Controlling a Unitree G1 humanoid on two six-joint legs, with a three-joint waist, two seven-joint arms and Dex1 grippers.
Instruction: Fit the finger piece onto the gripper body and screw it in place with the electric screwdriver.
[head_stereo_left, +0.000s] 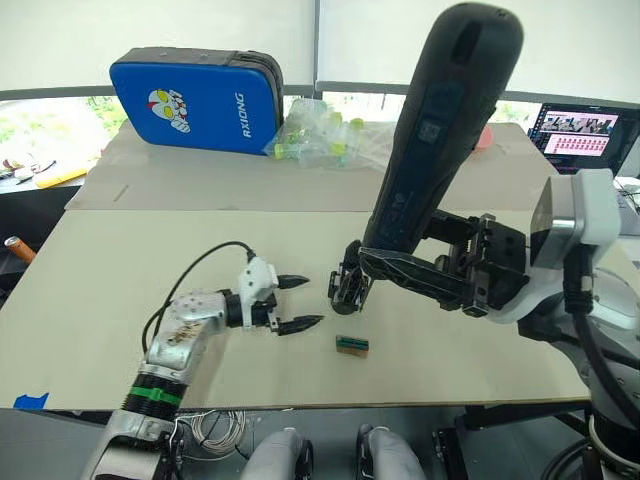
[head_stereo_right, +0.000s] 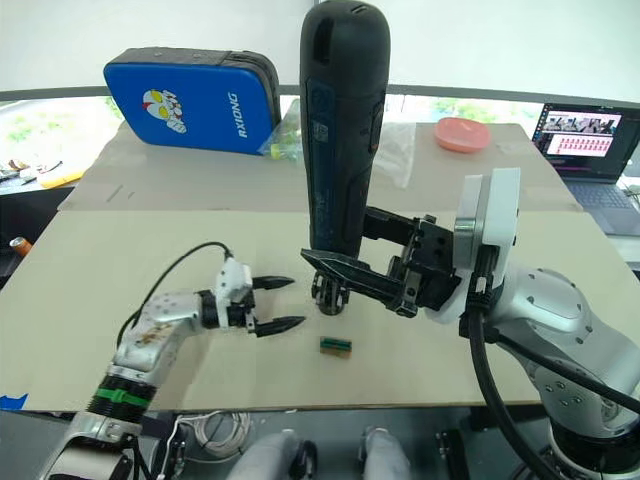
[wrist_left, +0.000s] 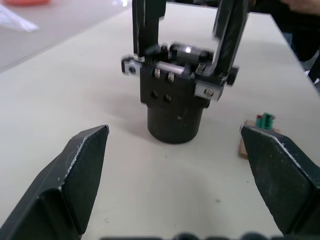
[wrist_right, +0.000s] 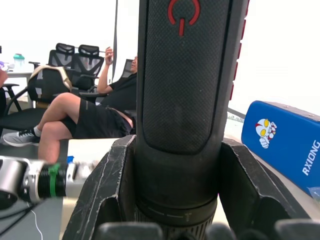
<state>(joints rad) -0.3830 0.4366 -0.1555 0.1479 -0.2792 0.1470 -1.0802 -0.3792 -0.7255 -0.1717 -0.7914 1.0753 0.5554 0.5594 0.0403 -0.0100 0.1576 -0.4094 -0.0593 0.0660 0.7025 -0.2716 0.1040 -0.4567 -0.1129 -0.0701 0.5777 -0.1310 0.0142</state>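
Observation:
The gripper body (wrist_left: 174, 95), a chunky black block on a round base, stands on the beige table (head_stereo_left: 150, 260), with two dark bars rising from its top. My left gripper (head_stereo_left: 312, 300) is open just to its left, fingers (wrist_left: 75, 175) pointing at it without touching. My right gripper (head_stereo_right: 330, 262) is shut on the electric screwdriver (head_stereo_right: 340, 140), a thick black tool held upright. The screwdriver's lower end is well above the gripper body (head_stereo_right: 328, 293), and its bit is hidden. The finger piece is one of the dark bars on the gripper body.
A small green-and-brown block (head_stereo_left: 352, 344) lies just in front of the gripper body. At the back are a blue case (head_stereo_left: 195, 100), clear bags of small bottles (head_stereo_left: 320, 135), a pink dish (head_stereo_right: 462, 133) and a laptop (head_stereo_right: 585, 135). A seated person (wrist_right: 95, 110) is off to the side.

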